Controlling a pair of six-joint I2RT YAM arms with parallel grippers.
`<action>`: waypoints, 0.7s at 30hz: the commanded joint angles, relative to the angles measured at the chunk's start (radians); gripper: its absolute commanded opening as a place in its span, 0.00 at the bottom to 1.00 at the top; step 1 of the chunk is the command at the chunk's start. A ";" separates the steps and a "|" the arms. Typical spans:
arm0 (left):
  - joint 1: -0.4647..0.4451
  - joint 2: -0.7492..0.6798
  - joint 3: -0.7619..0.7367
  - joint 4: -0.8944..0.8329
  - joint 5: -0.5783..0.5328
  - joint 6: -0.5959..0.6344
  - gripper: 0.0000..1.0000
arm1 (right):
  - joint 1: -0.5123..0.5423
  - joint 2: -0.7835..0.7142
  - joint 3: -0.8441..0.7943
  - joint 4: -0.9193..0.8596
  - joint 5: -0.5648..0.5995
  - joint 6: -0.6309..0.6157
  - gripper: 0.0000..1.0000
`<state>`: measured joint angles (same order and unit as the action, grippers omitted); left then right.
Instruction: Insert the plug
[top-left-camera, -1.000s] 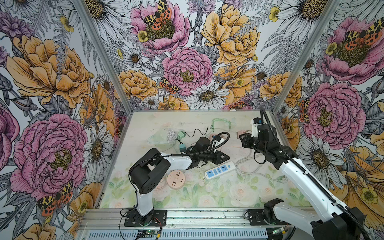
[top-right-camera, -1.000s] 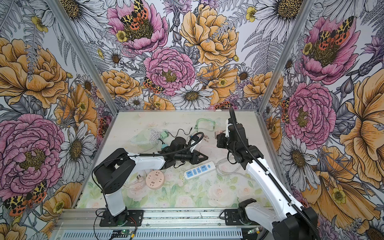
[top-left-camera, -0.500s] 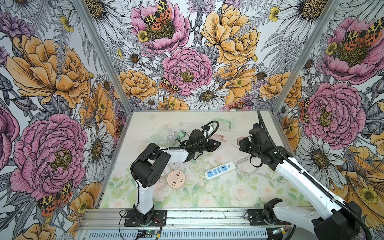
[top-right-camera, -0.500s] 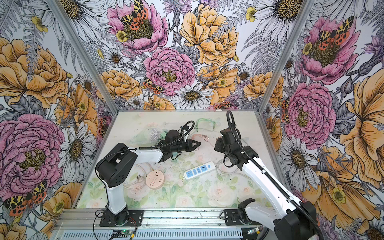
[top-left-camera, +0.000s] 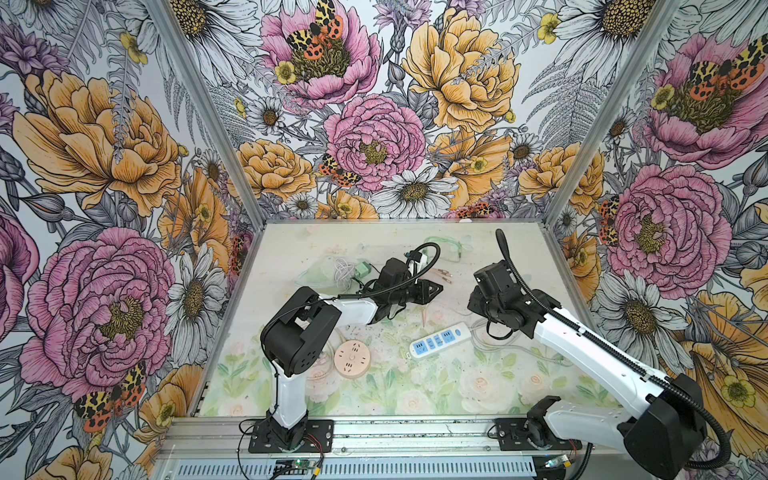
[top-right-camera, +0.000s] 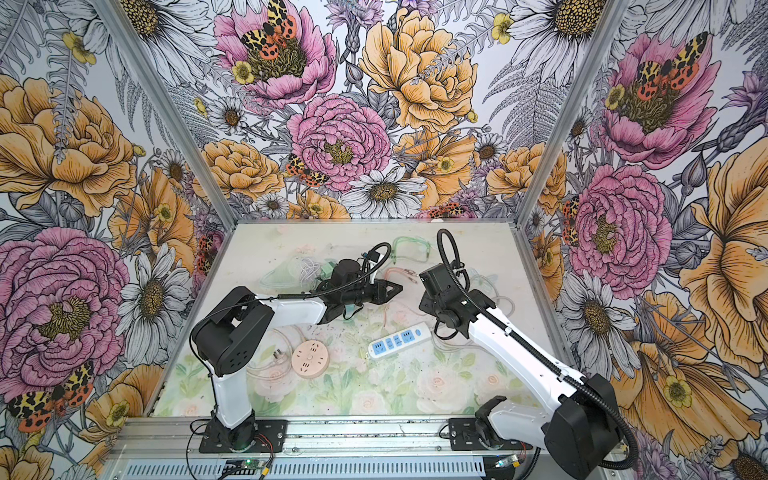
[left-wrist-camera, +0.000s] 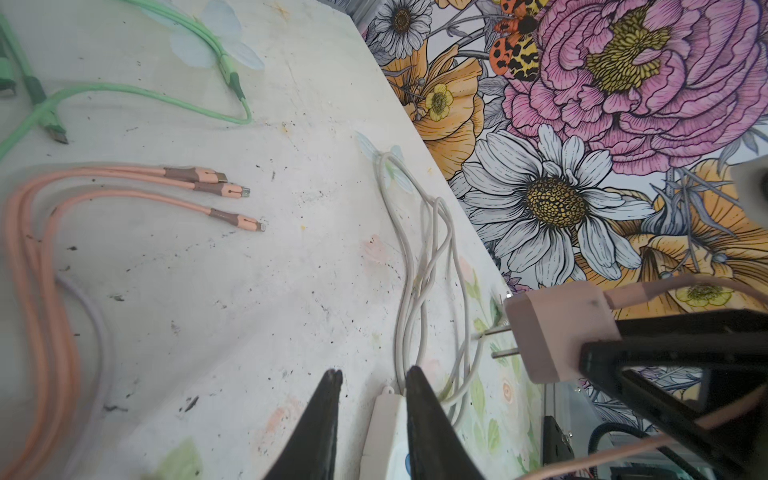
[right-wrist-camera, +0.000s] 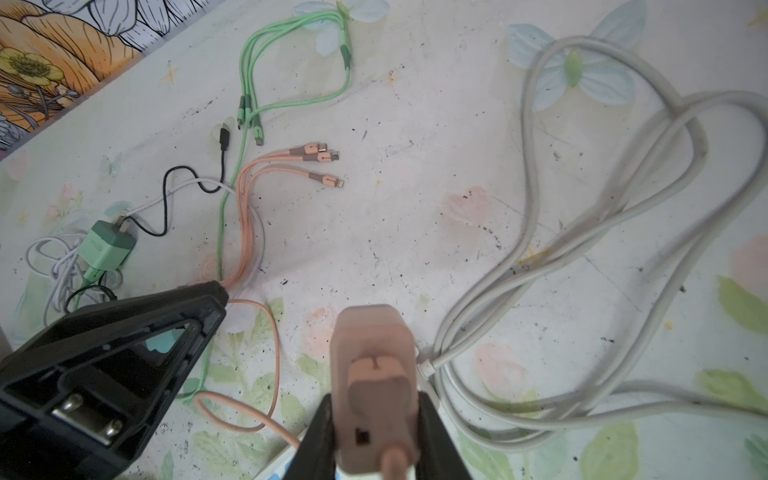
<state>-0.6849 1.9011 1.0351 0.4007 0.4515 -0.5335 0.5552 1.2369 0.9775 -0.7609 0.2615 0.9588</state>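
Nothing legible here: no words, brands or numbers can be made out on the power strip (top-left-camera: 441, 340), the round socket (top-left-camera: 352, 358) or the pink plug (right-wrist-camera: 374, 365); any print is too small to tell.

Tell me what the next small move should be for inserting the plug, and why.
Probably bring the right gripper down over the power strip, aiming the prongs at a socket. It grips the pink plug in the air, and the strip lies close by, sockets empty. The left gripper is open.
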 joint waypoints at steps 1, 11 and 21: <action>-0.002 -0.070 -0.042 -0.042 -0.024 0.055 0.30 | 0.027 0.044 0.050 -0.037 0.038 0.082 0.00; -0.019 -0.341 -0.170 -0.313 -0.084 0.225 0.38 | 0.036 0.083 0.135 -0.074 0.132 0.112 0.00; -0.055 -0.366 -0.159 -0.489 -0.223 0.381 0.48 | 0.035 0.121 0.150 -0.092 0.110 0.126 0.00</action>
<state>-0.7376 1.5188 0.8673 -0.0326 0.3046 -0.2142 0.5896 1.3567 1.1038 -0.8391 0.3477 1.0637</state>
